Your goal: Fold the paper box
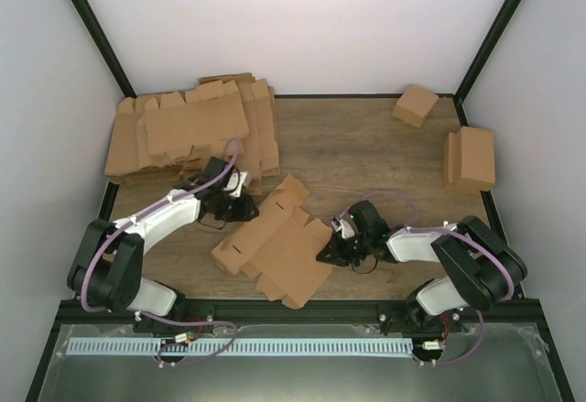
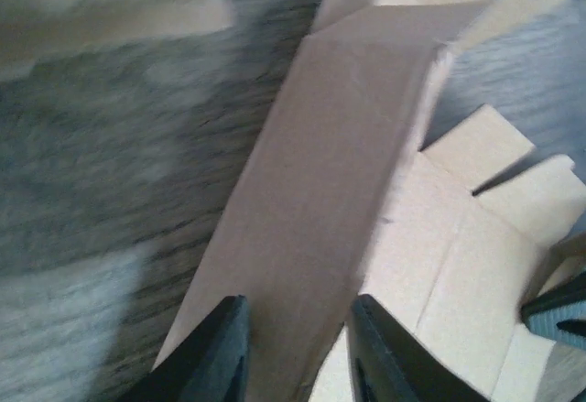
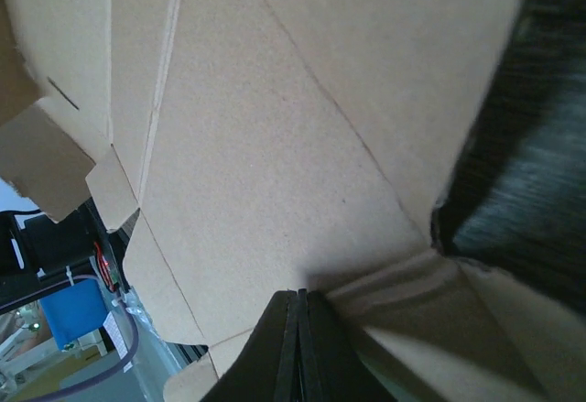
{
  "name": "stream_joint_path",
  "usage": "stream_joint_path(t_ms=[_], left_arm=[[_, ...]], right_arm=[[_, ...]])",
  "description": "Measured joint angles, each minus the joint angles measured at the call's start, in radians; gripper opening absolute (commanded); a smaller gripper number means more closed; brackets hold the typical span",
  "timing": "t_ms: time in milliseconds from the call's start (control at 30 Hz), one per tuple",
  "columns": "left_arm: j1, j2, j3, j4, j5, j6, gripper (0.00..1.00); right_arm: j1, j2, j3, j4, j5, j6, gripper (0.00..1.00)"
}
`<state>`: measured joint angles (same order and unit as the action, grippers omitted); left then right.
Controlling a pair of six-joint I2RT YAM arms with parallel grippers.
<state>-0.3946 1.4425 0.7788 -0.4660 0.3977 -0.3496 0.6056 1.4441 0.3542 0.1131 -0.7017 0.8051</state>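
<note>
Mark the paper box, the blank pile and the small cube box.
paper box [image 1: 275,248]: top external view, middle panel.
blank pile [image 1: 188,127]: top external view, top sheet.
small cube box [image 1: 415,105]: top external view, upper face.

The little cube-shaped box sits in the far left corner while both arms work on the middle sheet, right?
Not quite: the little cube-shaped box sits in the far right corner, as the top external view shows. The rest holds.

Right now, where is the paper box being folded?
In the top view the paper box lies mid-scene between the left pincer and the right pincer, nearer the arm bases than the pile of flat blanks.
</note>
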Motion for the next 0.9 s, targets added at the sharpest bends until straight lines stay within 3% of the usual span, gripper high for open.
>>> stream_joint_path(t_ms=[100, 600, 900], left_arm=[[-0.083, -0.013, 0.070, -0.037, -0.087, 0.022, 0.04], [-0.560, -0.023, 0.387, -0.291, -0.744, 0.108, 0.04], [-0.671, 0.029, 0.407, -0.330, -0.965, 0.146, 0.04]], right_arm=[[0.000, -0.006, 0.004, -0.012, 0.010, 0.000, 0.01], [-0.003, -0.072, 0.006, -0.029, 0.104, 0.025, 0.01], [-0.160, -0.186, 0.007, -0.010, 0.083, 0.021, 0.01]])
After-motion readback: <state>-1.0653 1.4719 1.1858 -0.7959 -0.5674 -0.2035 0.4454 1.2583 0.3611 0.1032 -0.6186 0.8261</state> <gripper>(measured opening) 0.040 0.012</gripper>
